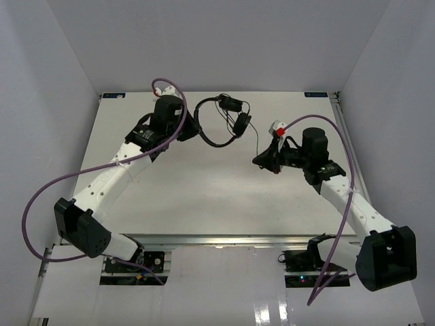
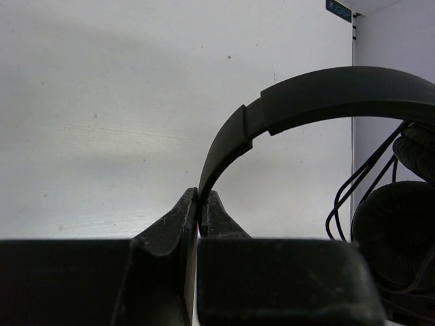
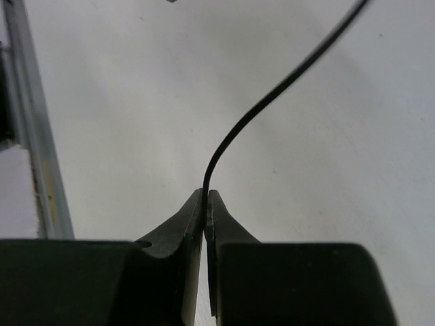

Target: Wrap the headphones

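I have my left gripper (image 2: 202,204) clamped tight on the thin headband (image 2: 326,95) of the black headphones (image 1: 240,123). They sit over the far middle of the white table (image 1: 204,197), and the earcups (image 2: 397,231) are on the far side of the band from the gripper. My right gripper (image 3: 205,202), well apart to the right, is pinched closed on the thin black cord (image 3: 272,102), which curves up from its fingertips toward the earcups. A purple robot cable (image 1: 61,180) loops beside the left arm, away from the headphones.

No legible text, blue corner labels (image 1: 313,94) on the table (image 1: 204,197) — print too small
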